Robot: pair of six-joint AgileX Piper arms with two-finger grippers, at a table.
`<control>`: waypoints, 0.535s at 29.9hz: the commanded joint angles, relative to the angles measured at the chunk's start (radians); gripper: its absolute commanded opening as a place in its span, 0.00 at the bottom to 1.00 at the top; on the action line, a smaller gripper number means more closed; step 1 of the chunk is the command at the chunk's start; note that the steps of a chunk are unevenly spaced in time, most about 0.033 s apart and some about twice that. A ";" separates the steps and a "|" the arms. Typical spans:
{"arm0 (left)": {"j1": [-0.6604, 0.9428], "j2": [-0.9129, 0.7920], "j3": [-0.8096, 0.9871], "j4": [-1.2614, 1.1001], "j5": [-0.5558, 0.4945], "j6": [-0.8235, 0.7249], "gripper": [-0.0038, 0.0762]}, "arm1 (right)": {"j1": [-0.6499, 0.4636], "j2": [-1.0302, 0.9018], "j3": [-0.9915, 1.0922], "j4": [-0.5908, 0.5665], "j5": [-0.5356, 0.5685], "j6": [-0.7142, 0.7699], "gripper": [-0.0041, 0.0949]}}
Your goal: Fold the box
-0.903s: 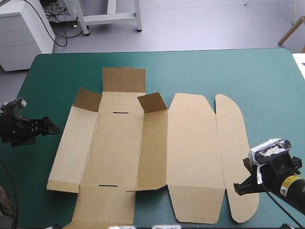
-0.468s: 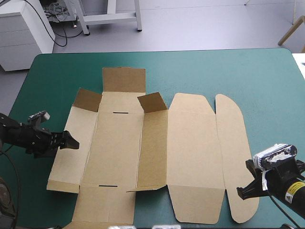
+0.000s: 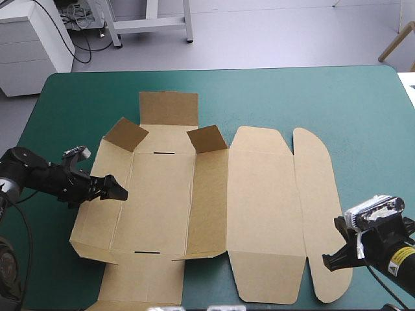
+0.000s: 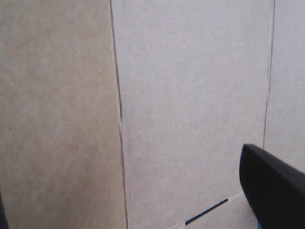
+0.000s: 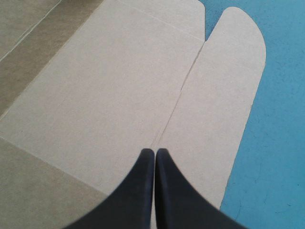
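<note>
Box (image 3: 259,194): brown board, lying opened out across the middle of the table (image 3: 324,97), on the teal-green cover. You see the tray panels toward the left and the lid panel with its rounded tuck flap (image 3: 321,214) toward the right.

Far end of the tray: two small corner flaps, left one (image 3: 123,135) and right one (image 3: 207,138), both tilted up off the sheet. The end flap (image 3: 168,108) between them is tilted up too. Two thin slots are cut in the tray floor, one at the far end (image 3: 164,153) and one at the near end (image 3: 148,250).

The left side panel (image 3: 97,194) looks slightly raised along its outer edge. You cannot tell how far.

Left gripper (image 3: 118,193): it comes in low from the table's left edge, with its tips over the left side panel near the crease to the floor. Its fingers stand wide apart. In the left wrist view you get one black finger (image 4: 271,191) at one side and only a sliver of the other at the opposite side. The box (image 4: 190,95) fills everything between and ahead of them. You cannot tell whether either finger touches the board.

Right gripper (image 3: 327,259): it is at the near right of the box, over the near end of the tuck flap. Its fingers are pressed together into one pointed arch (image 5: 155,153) with nothing between them. In the right wrist view the tip sits over the crease between lid panel and tuck flap. The box (image 5: 119,95) stretches ahead, with bare table (image 5: 281,143) beside the flap's curved edge.

The two grippers are well apart, at opposite ends of the sheet.
</note>
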State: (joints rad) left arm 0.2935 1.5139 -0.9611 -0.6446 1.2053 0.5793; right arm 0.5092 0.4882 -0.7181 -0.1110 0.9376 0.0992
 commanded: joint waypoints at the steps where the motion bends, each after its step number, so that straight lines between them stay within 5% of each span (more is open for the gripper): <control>1: -0.005 -0.030 -0.021 -0.065 0.016 0.005 0.89 | -0.006 0.006 -0.021 -0.014 -0.068 -0.007 0.03; 7: -0.005 -0.026 -0.021 -0.063 0.010 0.005 0.67 | -0.006 0.006 -0.021 -0.012 -0.068 -0.007 0.03; 13: -0.005 0.009 -0.021 -0.062 0.029 0.005 0.05 | -0.006 0.006 -0.021 -0.012 -0.064 -0.007 0.03; 16: -0.005 0.027 -0.021 -0.062 0.064 0.005 0.04 | -0.006 0.006 -0.021 -0.012 -0.064 -0.015 0.03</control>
State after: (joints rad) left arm 0.2935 1.5577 -0.9611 -0.6476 1.1975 0.5804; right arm 0.5092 0.4867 -0.7181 -0.1110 0.9376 0.0983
